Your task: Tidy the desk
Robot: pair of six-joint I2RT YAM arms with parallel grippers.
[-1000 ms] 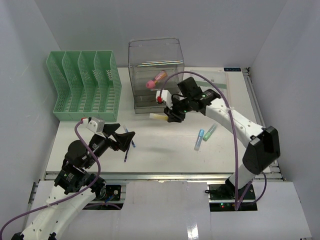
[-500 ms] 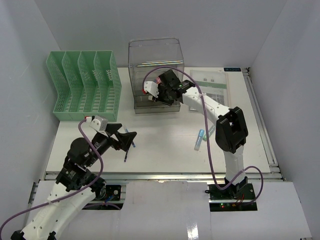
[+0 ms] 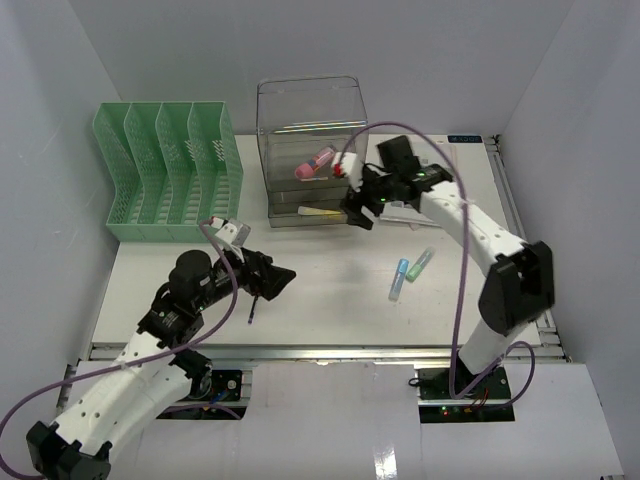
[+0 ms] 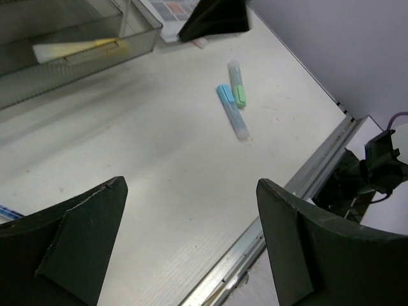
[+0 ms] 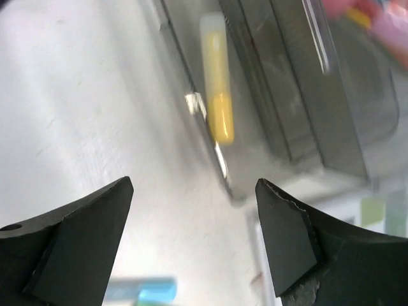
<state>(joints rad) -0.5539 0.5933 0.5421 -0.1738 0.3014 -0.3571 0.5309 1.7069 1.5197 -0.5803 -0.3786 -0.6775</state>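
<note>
Right wrist view shows the right jaws spread wide and empty, facing a smoky clear plastic drawer box (image 5: 306, 95) with a yellow highlighter (image 5: 217, 95) inside; the left jaws stand apart, holding nothing, above the large flat white bench with a silver aluminium rail (image 4: 159, 191), where a pale blue highlighter (image 4: 233, 113) and a green highlighter (image 4: 238, 86) lie ahead. Rigid and fixed, that bench offers no hold, I judge; its light, smooth highlighters want pinching mid-barrel

**Open claw faces clear bin**

The right gripper (image 5: 192, 183) stands spread wide with nothing between its dark tips. Just ahead of it sits a clear bin (image 5: 306, 95) on the white desk (image 5: 83, 95), and a yellow marker (image 5: 218, 95) shows through the bin's wall. Behind the tips lies a blurred blue marker (image 5: 143, 290). Far ahead to the right is a pink blur (image 5: 389, 19).
</note>
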